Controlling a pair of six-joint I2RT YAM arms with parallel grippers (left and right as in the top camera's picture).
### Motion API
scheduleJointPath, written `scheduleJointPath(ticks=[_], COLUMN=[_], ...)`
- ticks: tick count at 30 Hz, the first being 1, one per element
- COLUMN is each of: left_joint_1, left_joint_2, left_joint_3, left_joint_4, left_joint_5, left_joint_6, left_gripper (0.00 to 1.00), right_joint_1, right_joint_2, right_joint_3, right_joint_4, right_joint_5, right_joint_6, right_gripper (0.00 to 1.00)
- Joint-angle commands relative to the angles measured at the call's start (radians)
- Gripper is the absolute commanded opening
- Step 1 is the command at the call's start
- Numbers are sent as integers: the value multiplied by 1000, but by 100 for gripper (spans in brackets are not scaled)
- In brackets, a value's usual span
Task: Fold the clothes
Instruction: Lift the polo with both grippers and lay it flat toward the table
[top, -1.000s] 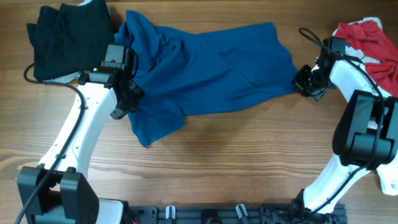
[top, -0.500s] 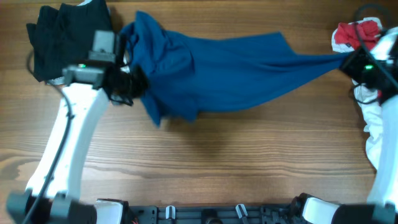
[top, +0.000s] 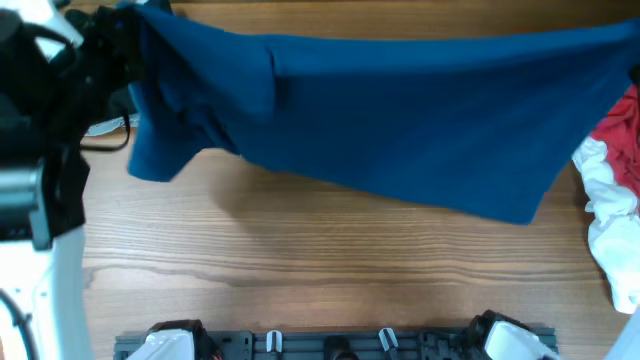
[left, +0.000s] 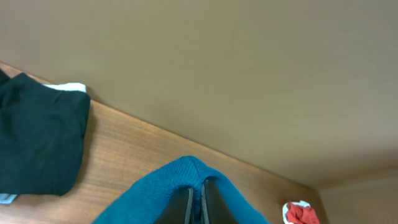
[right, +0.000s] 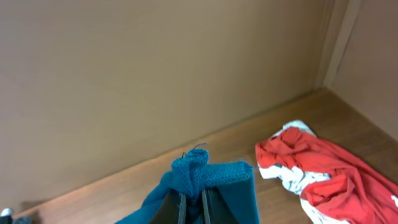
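The deep-blue shirt (top: 400, 120) hangs spread wide in the air above the table, stretched between my two grippers. My left gripper (left: 196, 202) is shut on one end of the blue shirt (left: 155, 193); in the overhead view that arm is at the far left, its fingers hidden. My right gripper (right: 193, 202) is shut on the other end of the shirt (right: 202, 171); it is off the right edge of the overhead view. A black garment (left: 37, 143) lies at the back left. A red-and-white garment (right: 323, 168) lies at the right, also in the overhead view (top: 615, 180).
The wooden table (top: 300, 260) shows below the hanging shirt. A plain wall (left: 217, 68) stands behind the table. A bit of pale fabric (left: 68, 88) peeks out beside the black garment.
Both arms have lifted and pulled apart. The blue shirt went from lying crumpled on the table to hanging stretched wide in the air. The right arm has left the overhead view.
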Motion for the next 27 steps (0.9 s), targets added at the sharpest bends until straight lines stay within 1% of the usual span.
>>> scheduleJointPath(ticks=[1,3,5,6,8,9,10,12,13,14,15,17,19,20,21,22,23,24,25,26,27], left_joint_1=[8,8,6,0,-10,-11,-11,-11,-9,-3,3,21,36,44,46,46,45,39,34,26,21], left_joint_2=[126,222,319,384,460,475,489,504,504,503,503,501,495,489,488,488,488,491,494,500,506], left_joint_3=[12,12,12,13,13,13,13,13,14,27,43,89,111,111,111,111,111,111,111,110,110], left_joint_4=[80,173,308,431,678,752,863,1129,1266,1356,1376,1334,1229,1130,1032,844,679,429,241,35,-87], left_joint_5=[51,115,173,198,199,199,199,191,183,184,185,222,317,410,496,587,611,608,602,593,583], left_joint_6=[16,16,15,0,-74,-93,-131,-225,-247,-281,-312,-328,-325,-316,-279,-198,-126,-3,100,204,258], left_gripper=[4,4,4,4,4,4,4,4,4,4,4,4,4,4,4,4,4,4,4,4,4], right_joint_1=[0,19,44,54,61,61,61,58,58,55,50,44,42,42,42,42,42,42,42,41,41], right_joint_2=[142,250,359,402,463,467,468,456,446,441,441,438,432,432,435,440,455,474,505,525,545], right_joint_3=[10,10,10,10,10,10,10,29,66,110,145,201,208,208,204,200,198,198,198,198,198], right_joint_4=[23,74,170,238,410,457,536,660,689,681,660,579,457,383,289,220,128,58,-33,-84,-139], right_joint_5=[-14,-36,-36,-31,-28,-28,-28,-29,-28,-24,-23,-7,66,125,198,253,315,340,346,346,353], right_joint_6=[-61,-82,-74,-47,67,103,162,232,242,234,225,180,98,73,47,33,4,-33,-86,-111,-128], right_gripper=[4,4,4,4,4,4,4,4,4,4,4,4,4,4,4,4,4,4,4,4,4])
